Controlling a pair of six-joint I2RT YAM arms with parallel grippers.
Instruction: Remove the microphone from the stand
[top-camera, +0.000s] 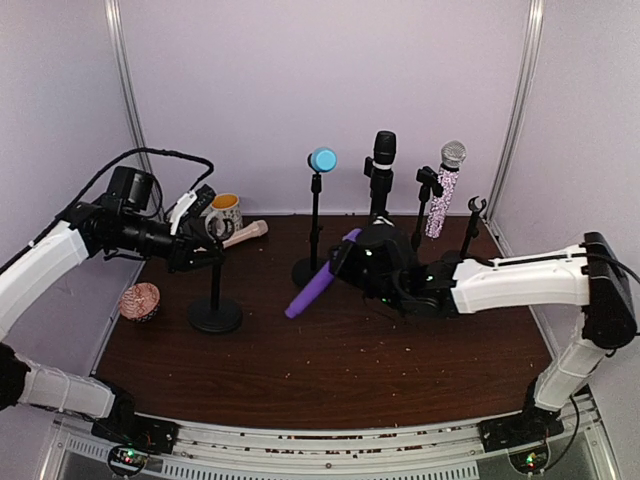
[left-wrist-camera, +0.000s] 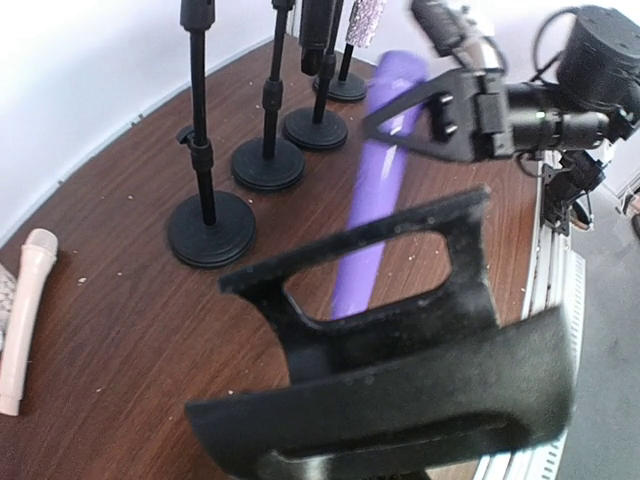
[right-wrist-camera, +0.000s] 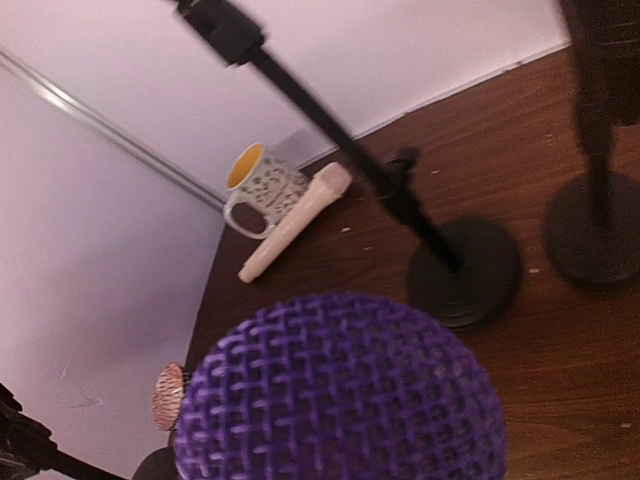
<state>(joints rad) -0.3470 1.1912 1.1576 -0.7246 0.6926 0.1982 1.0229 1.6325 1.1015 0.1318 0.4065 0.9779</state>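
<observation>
My right gripper (top-camera: 352, 252) is shut on a purple microphone (top-camera: 315, 285) and holds it tilted above the table's middle, handle pointing down-left. The microphone also shows in the left wrist view (left-wrist-camera: 380, 190), with my right gripper (left-wrist-camera: 440, 110) at its upper end. Its mesh head (right-wrist-camera: 340, 400) fills the bottom of the right wrist view and hides my fingers there. My left gripper (top-camera: 212, 238) sits at the top of an empty black stand (top-camera: 215, 315) on the left and looks shut on it. In the left wrist view its fingers (left-wrist-camera: 400, 300) press close together, and the stand is hidden.
At the back stand a teal microphone (top-camera: 322, 160), a black one (top-camera: 384, 150), a glittery one (top-camera: 450, 160) and an empty stand (top-camera: 474, 210). A mug (top-camera: 225, 210), a cream microphone (top-camera: 245, 233) and a pink cupcake-like object (top-camera: 139, 300) lie at the left.
</observation>
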